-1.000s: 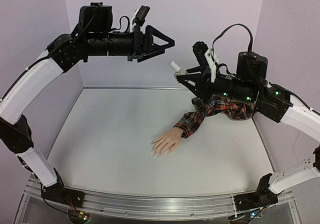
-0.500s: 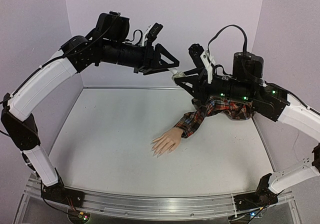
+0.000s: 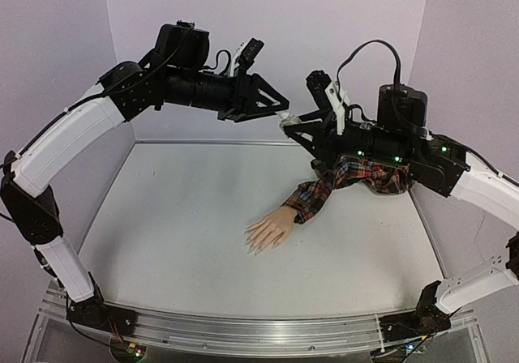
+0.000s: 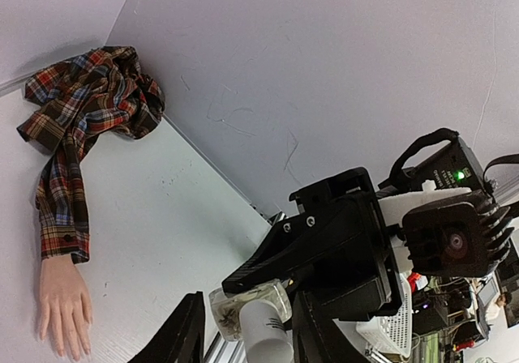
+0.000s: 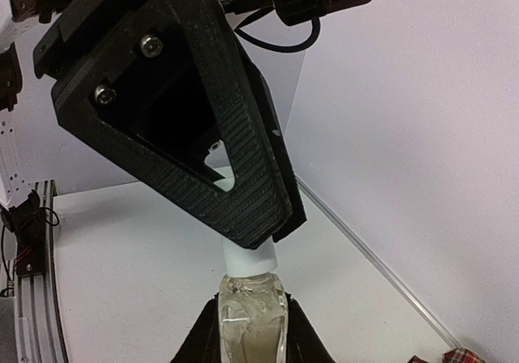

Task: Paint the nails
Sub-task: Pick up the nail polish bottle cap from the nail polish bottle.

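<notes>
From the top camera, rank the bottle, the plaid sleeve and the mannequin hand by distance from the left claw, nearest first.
From the left claw:
1. Bottle, right at its tip, up in the air.
2. Plaid sleeve, below and to the right, on the table.
3. Mannequin hand, lowest, toward the near edge.

- Your left gripper [image 3: 284, 106] is up high, reaching right, fingers spread.
- Your right gripper [image 3: 292, 124] faces it tip to tip, clamped on a bottle [image 5: 251, 318].

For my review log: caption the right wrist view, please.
Right gripper grips a clear bottle; the left gripper straddles its white cap.
</notes>
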Action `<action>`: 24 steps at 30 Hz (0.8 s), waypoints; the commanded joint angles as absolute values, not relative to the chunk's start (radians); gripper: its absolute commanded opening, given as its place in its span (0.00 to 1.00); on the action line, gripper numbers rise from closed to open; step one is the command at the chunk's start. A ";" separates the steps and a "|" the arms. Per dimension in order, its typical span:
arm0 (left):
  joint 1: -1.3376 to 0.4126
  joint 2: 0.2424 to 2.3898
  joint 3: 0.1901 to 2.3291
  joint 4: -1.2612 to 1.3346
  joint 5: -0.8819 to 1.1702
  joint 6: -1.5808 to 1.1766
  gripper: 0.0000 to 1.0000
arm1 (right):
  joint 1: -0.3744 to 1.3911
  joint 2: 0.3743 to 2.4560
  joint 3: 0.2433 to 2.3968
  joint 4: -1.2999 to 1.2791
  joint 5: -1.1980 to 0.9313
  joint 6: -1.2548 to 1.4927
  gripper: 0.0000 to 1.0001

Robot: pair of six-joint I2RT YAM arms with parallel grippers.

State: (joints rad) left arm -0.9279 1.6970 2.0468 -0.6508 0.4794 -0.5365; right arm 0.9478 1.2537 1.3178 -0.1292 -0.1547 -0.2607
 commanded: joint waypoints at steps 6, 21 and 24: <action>-0.924 1.649 2.042 -0.600 0.492 -0.546 0.40 | 0.944 1.251 1.351 -0.092 -0.115 -0.252 0.00; -0.924 1.664 2.053 -0.598 0.509 -0.547 0.33 | 0.944 1.260 1.353 -0.086 -0.115 -0.244 0.00; -0.924 1.671 2.058 -0.604 0.517 -0.549 0.33 | 0.944 1.258 1.353 -0.086 -0.113 -0.244 0.00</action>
